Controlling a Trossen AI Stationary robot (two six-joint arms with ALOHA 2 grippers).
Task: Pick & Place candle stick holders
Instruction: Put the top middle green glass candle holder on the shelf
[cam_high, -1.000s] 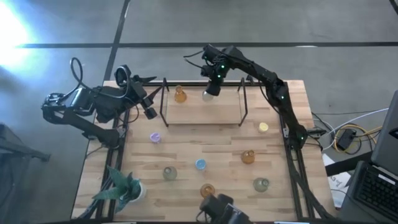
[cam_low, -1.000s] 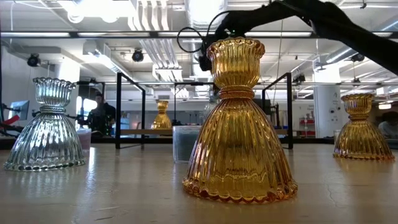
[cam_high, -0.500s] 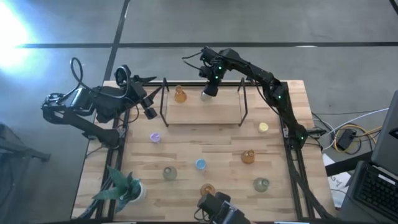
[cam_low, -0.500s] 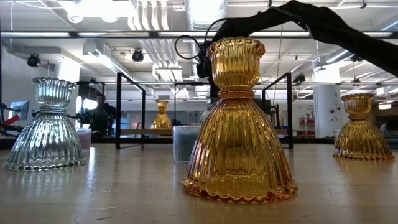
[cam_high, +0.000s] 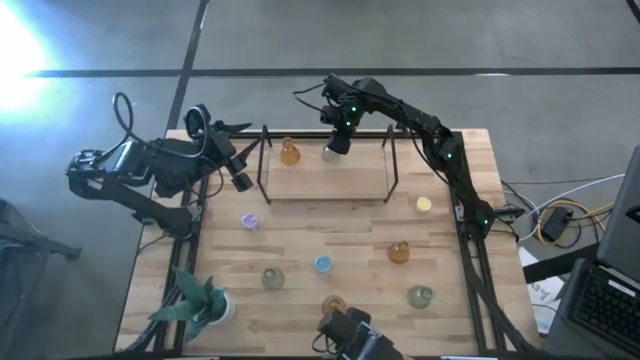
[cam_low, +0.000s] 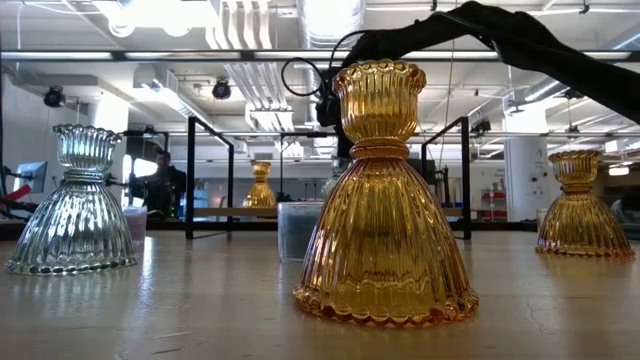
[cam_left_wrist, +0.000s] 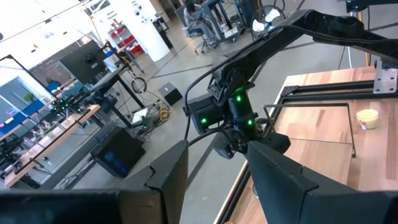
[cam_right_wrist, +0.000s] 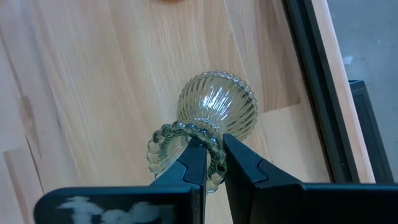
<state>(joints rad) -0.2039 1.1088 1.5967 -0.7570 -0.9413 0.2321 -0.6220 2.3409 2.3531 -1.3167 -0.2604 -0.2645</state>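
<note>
So the right gripper (cam_high: 335, 150) is reached out over the raised wooden platform (cam_high: 325, 180) at the far side of the table (cam_high: 300, 240), and it's got a clear grey-green candle stick holder (cam_right_wrist: 208, 118) in its grip. In the right wrist view the two dark fingers (cam_right_wrist: 194, 163) are pinched on the beaded rim at the holder's narrow end — one finger sits inside the rim, the other just outside, so the glass wall is caught between them. The ribbed, bulbous end points away from the fingers, out over the light wood. Whether the holder touches the platform or hangs just above it, I can't tell.

An amber holder (cam_high: 289, 152) stands on the same platform just beside the gripper, within the black metal frame (cam_high: 392, 160).

The left gripper (cam_high: 240, 180) is parked at the table's left edge, well apart from all that. Its fingers (cam_left_wrist: 171, 171) are spread with nothing between them.

The rest of the holders are scattered over the main tabletop — a purple one (cam_high: 249, 221), a yellow one (cam_high: 424, 205), an amber one (cam_high: 399, 252), a blue one (cam_high: 322, 265), two grey-green ones (cam_high: 273, 279) (cam_high: 420, 297), and another amber one (cam_high: 333, 306) near the front edge. A leafy plant (cam_high: 195, 300) sits at the front-left corner.
</note>
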